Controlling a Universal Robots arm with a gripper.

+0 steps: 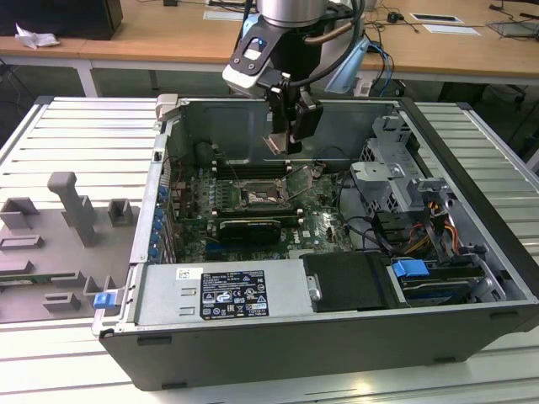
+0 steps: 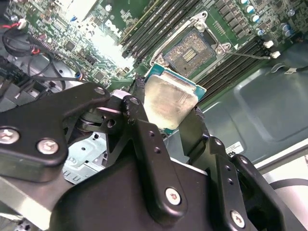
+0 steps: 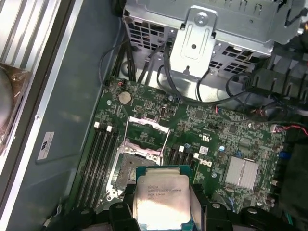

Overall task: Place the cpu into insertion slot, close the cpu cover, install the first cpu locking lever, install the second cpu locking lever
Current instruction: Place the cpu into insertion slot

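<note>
Cpu (image 3: 161, 199) is clenched by its edges between my jaws, metal top toward both wrist cameras, which I judge leaves its underside free for seating. It hangs in the air inside the computer case (image 1: 472, 168), apart from the board. Just beyond and below the jaws the insertion slot (image 3: 129, 167) lies bare, the cpu cover (image 3: 148, 123) standing open past it
</note>
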